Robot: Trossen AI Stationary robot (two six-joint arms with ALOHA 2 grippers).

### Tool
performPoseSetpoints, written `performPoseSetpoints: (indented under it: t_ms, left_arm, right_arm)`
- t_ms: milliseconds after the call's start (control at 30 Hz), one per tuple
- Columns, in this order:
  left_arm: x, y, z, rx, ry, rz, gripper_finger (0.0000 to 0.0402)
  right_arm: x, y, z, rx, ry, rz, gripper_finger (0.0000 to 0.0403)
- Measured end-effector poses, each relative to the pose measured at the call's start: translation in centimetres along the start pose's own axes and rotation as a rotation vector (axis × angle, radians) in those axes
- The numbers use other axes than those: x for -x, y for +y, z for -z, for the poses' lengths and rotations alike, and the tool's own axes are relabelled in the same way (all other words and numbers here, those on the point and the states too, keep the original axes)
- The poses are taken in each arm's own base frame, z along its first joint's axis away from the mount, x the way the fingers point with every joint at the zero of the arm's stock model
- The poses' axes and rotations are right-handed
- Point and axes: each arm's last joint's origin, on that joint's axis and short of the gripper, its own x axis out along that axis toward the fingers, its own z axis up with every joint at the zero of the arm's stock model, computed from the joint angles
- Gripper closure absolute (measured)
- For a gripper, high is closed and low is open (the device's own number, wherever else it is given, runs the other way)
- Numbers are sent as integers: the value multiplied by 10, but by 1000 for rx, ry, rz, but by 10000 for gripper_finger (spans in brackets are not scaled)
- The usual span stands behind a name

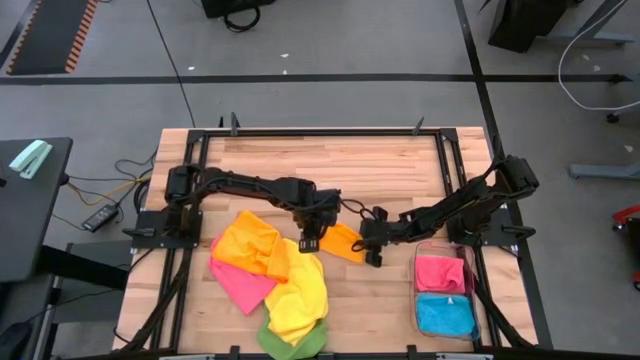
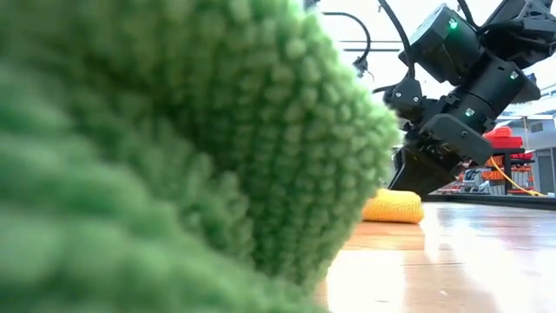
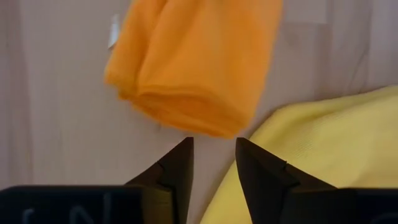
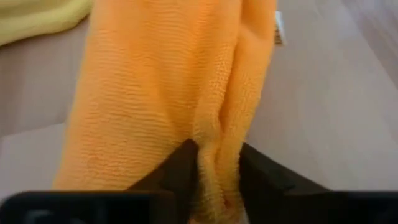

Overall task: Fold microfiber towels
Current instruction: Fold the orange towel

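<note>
A folded orange towel point(image 1: 343, 243) lies on the wooden table between my two grippers. My right gripper point(image 1: 373, 252) is shut on its right end, as the right wrist view shows point(image 4: 214, 152). My left gripper point(image 3: 214, 146) hovers just short of the towel's left end point(image 3: 193, 118), open by a narrow gap with nothing in it. A loose pile lies at the near left: an orange towel point(image 1: 250, 243), a pink one point(image 1: 240, 282), a yellow one point(image 1: 300, 292) and a green one point(image 1: 295, 342). In the low view the green towel point(image 2: 174, 139) fills most of the picture. My right gripper pinches a raised ridge of the folded orange towel point(image 4: 217, 134) between its two fingers, at the end toward the table's right. The fingers slant down from the right. The towel lies flat on the table beyond them point(image 4: 155, 81); how many layers are pinched I cannot tell.
A clear plastic bin point(image 1: 418, 300) stands at the near right with a folded pink towel point(image 1: 440, 272) and a blue one point(image 1: 446, 315) in it. Bare wood point(image 1: 330, 160) stretches across the far half of the table. A black frame point(image 1: 320, 131) runs round the table.
</note>
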Motion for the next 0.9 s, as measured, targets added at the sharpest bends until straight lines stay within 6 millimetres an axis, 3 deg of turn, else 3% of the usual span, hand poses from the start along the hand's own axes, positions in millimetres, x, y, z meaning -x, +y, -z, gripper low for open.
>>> performPoseSetpoints:
  t_ms: [133, 200, 567, 900]
  left_arm:
    - [-2, -11, -1, -28, -8, 9, 272]
    - [-3, -16, -1, -32, -6, 14, 275]
    - [-7, -42, 2, -90, 7, 36, 289]
    - [-4, -44, -23, -89, -256, 36, 267]
  right_arm:
    - [0, 1, 0, 40, 8, -17, 370]
    - [2, 1, 0, 68, 14, -35, 389]
    - [44, -3, -8, 157, 44, -188, 390]
    - [65, 5, -7, 236, 49, -302, 390]
